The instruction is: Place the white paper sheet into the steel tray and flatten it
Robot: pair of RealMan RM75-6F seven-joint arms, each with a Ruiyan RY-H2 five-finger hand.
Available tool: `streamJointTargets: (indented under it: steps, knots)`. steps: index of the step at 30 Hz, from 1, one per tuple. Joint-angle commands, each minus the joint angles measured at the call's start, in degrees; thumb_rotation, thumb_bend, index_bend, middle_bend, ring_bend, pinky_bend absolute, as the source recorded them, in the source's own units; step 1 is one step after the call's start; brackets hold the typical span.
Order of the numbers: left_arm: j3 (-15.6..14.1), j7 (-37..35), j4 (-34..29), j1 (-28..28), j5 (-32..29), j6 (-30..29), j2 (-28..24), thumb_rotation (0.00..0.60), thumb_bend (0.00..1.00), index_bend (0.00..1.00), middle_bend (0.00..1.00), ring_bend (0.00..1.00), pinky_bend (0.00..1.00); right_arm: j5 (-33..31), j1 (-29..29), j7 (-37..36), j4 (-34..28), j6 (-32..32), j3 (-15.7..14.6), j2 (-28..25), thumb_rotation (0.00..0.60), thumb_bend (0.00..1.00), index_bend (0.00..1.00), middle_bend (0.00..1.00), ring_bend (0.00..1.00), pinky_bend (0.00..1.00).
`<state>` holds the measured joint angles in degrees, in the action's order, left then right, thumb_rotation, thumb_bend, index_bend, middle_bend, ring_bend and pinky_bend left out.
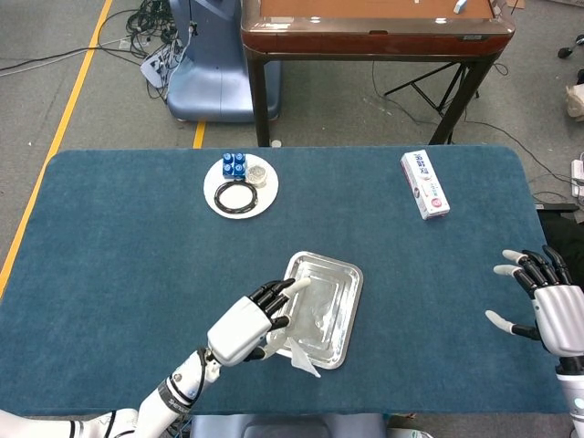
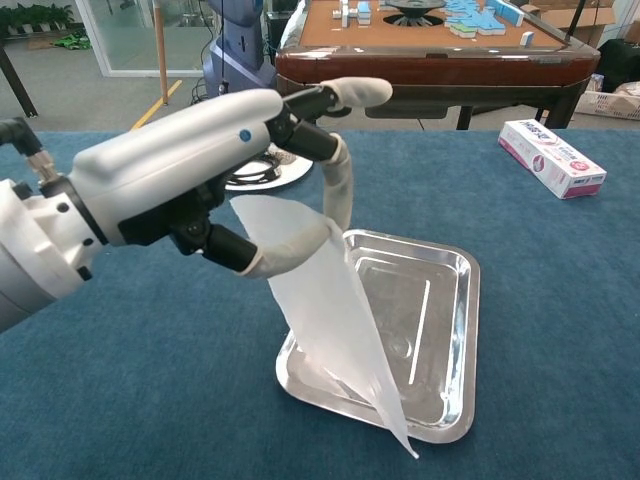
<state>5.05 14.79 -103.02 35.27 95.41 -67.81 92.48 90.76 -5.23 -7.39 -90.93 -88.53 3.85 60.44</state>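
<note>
1. Blue cloth covers the bench (image 1: 119,246).
2. Nearest, the left hand (image 2: 200,180) pinches the paper sheet (image 2: 335,320) in its fingers (image 2: 290,252); the sheet hangs over the steel tray (image 2: 465,330), its lower corner past the tray's near rim.
3. At the bench's right edge, the right hand (image 1: 547,301) holds nothing, fingers spread wide.
4. Farther off sit a white plate (image 1: 241,185) and a box (image 1: 424,184).

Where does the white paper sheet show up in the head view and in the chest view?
Head view: the paper sheet is low in the middle, hanging from the left hand over the near left corner of the steel tray.
Chest view: the paper sheet fills the centre, draping from the left hand past the tray's near rim.
Shared landmark: the steel tray.
</note>
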Motion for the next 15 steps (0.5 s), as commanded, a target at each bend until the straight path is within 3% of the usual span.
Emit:
streamJointTargets:
  steps: [1, 15]
  knots:
    - [-0.45, -0.45, 1.32, -0.50, -0.31, -0.72, 0.15, 0.600, 0.45, 0.66, 0.00, 0.00, 0.12, 0.01, 0.01, -0.02, 0.00, -0.01, 0.00, -0.02, 0.600, 0.00, 0.34, 0.23, 0.14, 0.01]
    - [-2.36, 1.33, 3.41, -3.96, -0.41, -5.18, 0.20, 0.600, 0.45, 0.66, 0.00, 0.00, 0.12, 0.00, 0.17, -0.18, -0.08, -0.39, 0.14, -0.15, 0.600, 0.00, 0.34, 0.23, 0.14, 0.01]
